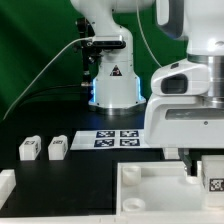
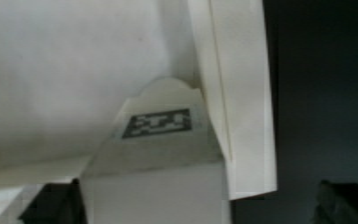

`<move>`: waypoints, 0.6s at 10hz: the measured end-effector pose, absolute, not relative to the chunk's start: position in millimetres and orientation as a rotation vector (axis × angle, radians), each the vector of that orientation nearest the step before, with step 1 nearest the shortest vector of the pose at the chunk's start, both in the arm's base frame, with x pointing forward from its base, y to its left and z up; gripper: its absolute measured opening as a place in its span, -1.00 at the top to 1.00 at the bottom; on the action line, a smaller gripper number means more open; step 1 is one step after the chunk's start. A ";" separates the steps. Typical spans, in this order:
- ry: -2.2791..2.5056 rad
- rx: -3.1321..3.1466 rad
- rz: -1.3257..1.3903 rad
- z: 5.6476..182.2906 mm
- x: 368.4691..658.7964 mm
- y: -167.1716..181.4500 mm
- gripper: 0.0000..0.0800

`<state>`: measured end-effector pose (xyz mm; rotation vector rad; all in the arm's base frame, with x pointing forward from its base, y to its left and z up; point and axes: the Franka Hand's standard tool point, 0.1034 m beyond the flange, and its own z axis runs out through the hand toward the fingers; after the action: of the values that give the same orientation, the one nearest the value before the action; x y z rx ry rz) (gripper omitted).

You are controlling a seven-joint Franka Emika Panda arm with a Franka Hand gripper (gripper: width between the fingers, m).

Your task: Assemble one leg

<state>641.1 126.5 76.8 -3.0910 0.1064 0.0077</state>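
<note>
The leg (image 2: 149, 160), a white block with a black-and-white tag, stands between my gripper's (image 2: 197, 205) fingers in the wrist view, beside the rim of the large white tray (image 2: 243, 90). One dark fingertip (image 2: 51, 203) lies close against the leg. A dark gap shows between the leg and the other fingertip (image 2: 348, 203), so the jaws stand open around it. In the exterior view this leg (image 1: 213, 180) is at the tray's (image 1: 135, 185) corner on the right, under my gripper (image 1: 200, 162). Two more legs (image 1: 29, 148) (image 1: 58, 148) lie on the black table at the left.
The marker board (image 1: 118, 137) lies behind the tray, in front of the robot base (image 1: 112, 80). A white block (image 1: 5, 185) sits at the exterior view's left edge. A cable runs down from the base toward the left.
</note>
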 end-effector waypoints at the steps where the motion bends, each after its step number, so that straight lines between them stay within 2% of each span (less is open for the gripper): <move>1: 0.076 -3.086 0.009 76.7 641.0 126.4 -0.62; 2: 0.138 -3.083 0.011 76.6 640.9 127.0 -0.62; 3: 0.153 -3.081 0.012 76.6 640.9 126.9 -0.30; 4: 0.241 -3.074 0.015 76.6 640.9 127.3 -0.30; 5: 0.389 -3.062 0.023 76.2 640.4 125.1 0.13; 6: 0.558 -3.033 0.030 76.1 641.1 120.4 0.24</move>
<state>641.1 120.4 76.1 -3.0327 0.5583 0.0305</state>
